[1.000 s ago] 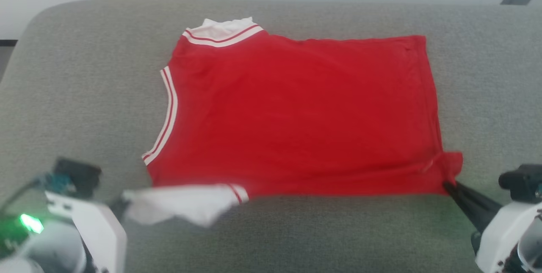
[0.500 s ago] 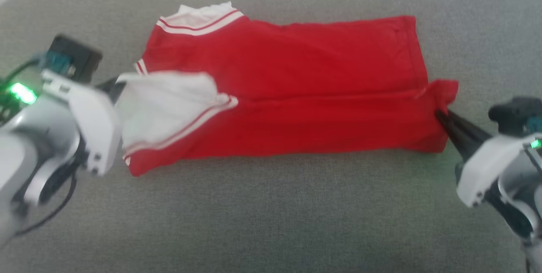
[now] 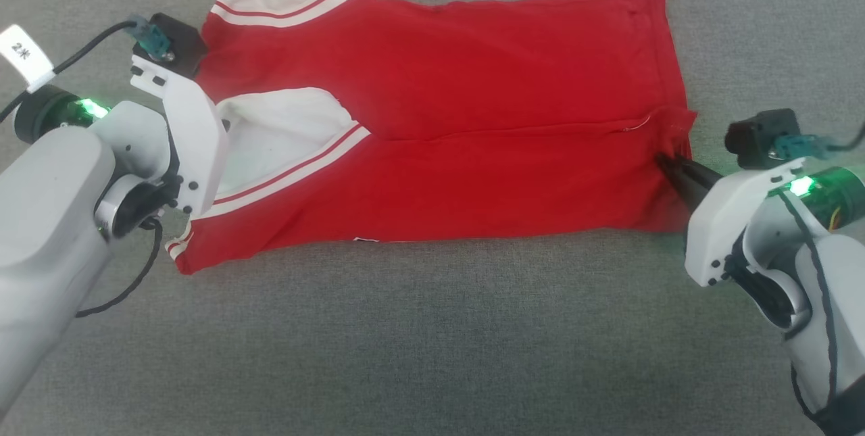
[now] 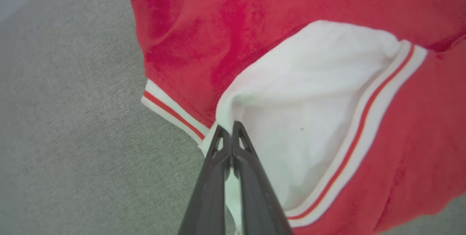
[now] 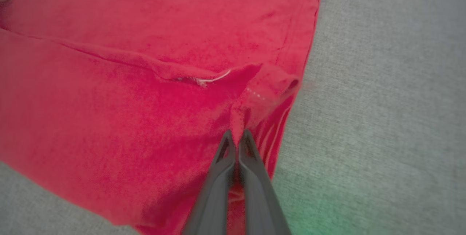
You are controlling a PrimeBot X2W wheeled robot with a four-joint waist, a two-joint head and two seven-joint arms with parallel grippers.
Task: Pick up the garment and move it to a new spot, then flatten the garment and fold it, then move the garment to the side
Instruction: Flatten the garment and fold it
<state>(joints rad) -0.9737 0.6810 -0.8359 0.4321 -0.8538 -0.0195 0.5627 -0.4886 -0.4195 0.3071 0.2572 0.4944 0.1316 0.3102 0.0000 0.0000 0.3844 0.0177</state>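
The garment [image 3: 473, 78] lies plain red side up on the grey cushion [image 3: 432, 328], collar end to the left. Its near half is folded up over the middle, with the fold's edge running left to right across the shirt. My left gripper [image 4: 230, 128] is shut on the edge of the white sleeve [image 4: 309, 93], which lies on top of the red body; in the head view its white wrist housing [image 3: 196, 132] hides the fingers. My right gripper [image 3: 665, 162] is shut on the red hem corner [image 5: 251, 100] at the garment's right end. The "23" is hidden.
Grey cushion fabric surrounds the shirt, with a wide bare strip along the near side. A black cable with a white tag [image 3: 23, 54] runs to my left wrist, and another cable loop [image 3: 128, 287] hangs beneath that arm.
Both grippers carried the garment's near edge away from me, laying sleeve and hem corner over its middle. The head camera has also tipped down, shifting the whole picture.
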